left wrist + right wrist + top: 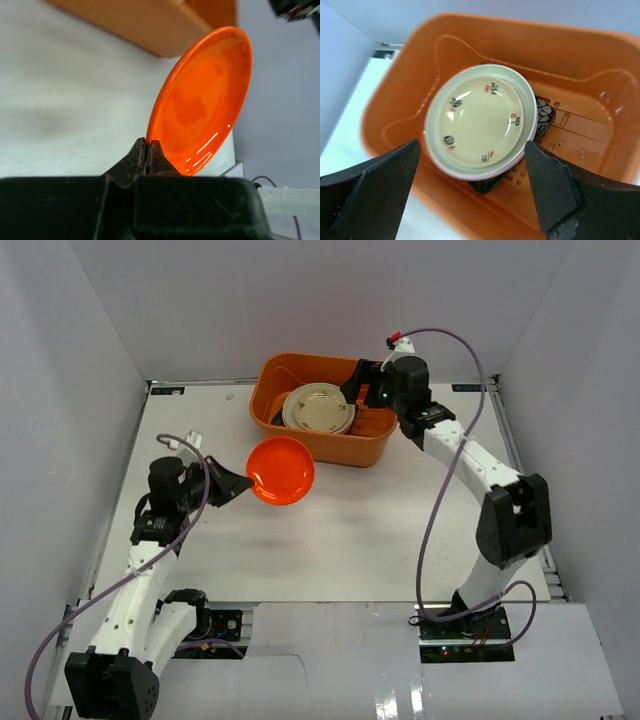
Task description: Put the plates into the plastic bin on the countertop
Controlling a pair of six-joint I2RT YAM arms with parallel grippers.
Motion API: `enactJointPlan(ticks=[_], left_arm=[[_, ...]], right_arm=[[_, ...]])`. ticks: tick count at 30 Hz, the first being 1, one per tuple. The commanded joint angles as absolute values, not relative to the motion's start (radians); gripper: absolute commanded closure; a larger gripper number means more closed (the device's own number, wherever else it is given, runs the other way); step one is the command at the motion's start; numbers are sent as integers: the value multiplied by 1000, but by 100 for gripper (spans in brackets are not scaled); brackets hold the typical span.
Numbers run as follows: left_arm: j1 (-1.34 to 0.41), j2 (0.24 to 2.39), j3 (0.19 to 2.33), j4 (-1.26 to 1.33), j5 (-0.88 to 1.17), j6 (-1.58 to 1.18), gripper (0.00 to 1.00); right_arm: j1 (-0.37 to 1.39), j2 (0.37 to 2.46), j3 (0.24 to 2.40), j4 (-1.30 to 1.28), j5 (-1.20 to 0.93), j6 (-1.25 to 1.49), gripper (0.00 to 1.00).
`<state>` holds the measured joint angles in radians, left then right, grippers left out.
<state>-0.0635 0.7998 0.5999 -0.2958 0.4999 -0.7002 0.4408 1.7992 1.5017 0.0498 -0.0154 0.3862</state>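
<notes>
My left gripper (243, 478) is shut on the rim of a round orange-red plate (281, 471) and holds it tilted above the white countertop (350, 530), just in front of the orange plastic bin (322, 444). In the left wrist view the plate (200, 100) stands up from the closed jaws. My right gripper (352, 390) is open and empty over the bin. In the right wrist view a cream plate (480, 119) tops a stack in the bin (570, 80), with a pink rim and a black flowered square plate (544, 116) showing beneath.
White walls (80, 360) enclose the countertop on three sides. The bin's ribbed, slotted bottom (575, 132) is bare to the right of the stack. The arm bases and cables sit at the near edge (320, 625).
</notes>
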Motion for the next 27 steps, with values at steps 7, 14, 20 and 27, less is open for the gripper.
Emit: enactJointPlan(ticks=[7, 14, 20, 27], left_arm=[[-149, 1243, 1208, -158, 516, -716, 100], [-202, 1694, 1645, -314, 416, -637, 100], [-218, 1914, 1811, -360, 402, -612, 100], [-238, 2133, 2025, -462, 416, -584, 100]], right_arm=[[410, 1315, 1113, 161, 44, 397, 92], [403, 1069, 855, 193, 72, 417, 92], [403, 944, 764, 117, 70, 387, 92], [403, 844, 716, 18, 81, 350, 92]])
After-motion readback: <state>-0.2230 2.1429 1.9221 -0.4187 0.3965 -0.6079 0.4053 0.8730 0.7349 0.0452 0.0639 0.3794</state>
